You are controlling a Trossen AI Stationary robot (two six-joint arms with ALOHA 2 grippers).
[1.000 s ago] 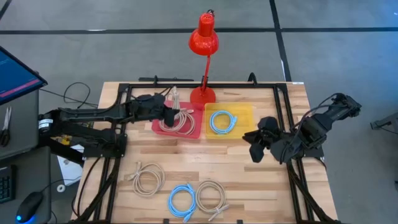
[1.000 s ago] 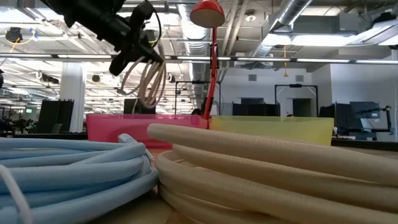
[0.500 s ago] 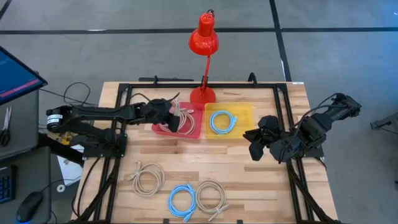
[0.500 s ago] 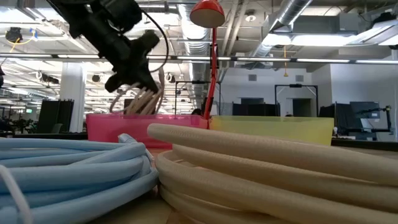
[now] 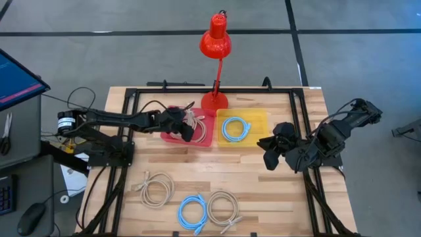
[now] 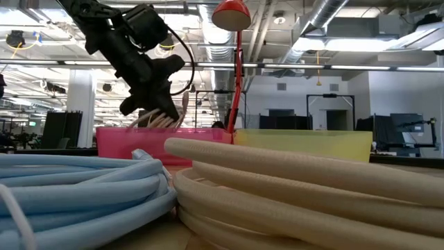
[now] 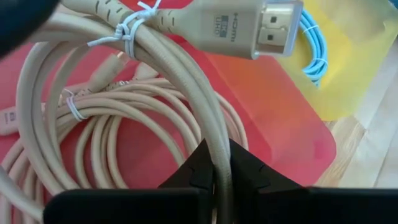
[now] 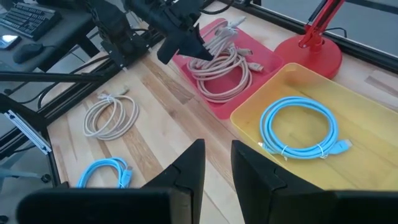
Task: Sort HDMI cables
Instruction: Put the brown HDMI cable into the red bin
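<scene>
Claw (image 7: 221,177) grip partly hidden, seemingly cable (image 7: 205,124).

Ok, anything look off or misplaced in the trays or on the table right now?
Nothing stands out. The red tray holds only beige cables, the yellow tray one blue coil. The left claw grips a beige cable over the red tray; three coils wait in front.

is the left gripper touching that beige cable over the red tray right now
Touching. In the left wrist view the left gripper is pinched on a strand of the beige cable, with no gap at either side, above the red tray.
</scene>
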